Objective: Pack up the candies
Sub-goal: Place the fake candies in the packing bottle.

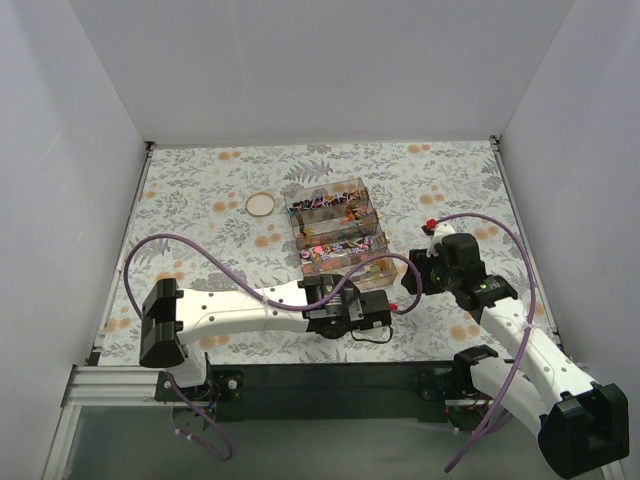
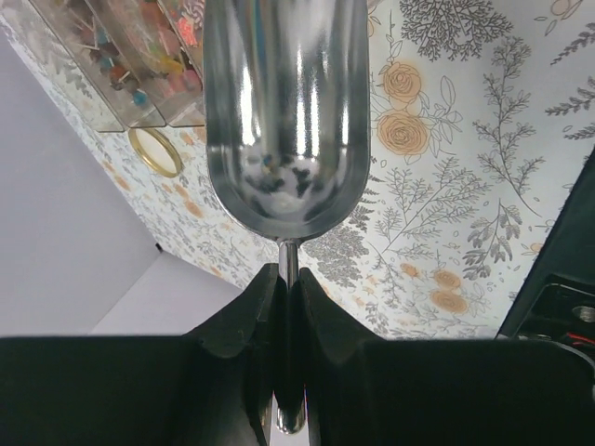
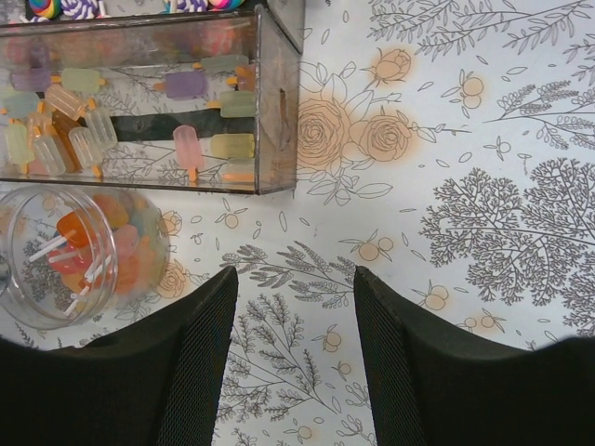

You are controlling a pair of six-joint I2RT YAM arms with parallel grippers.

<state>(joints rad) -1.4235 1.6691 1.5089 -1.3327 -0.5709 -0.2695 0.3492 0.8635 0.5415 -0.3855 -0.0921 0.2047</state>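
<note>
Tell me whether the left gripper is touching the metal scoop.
Touching. The left wrist view shows the left gripper clamped on the thin handle of the metal scoop.

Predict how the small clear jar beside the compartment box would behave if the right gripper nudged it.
The clear jar looks round and seems to stand upright, so it would probably slide or tip rather than roll. Its smooth wall may be slippery for the open right gripper. The gold lid lies apart, so the candies inside could spill.
</note>
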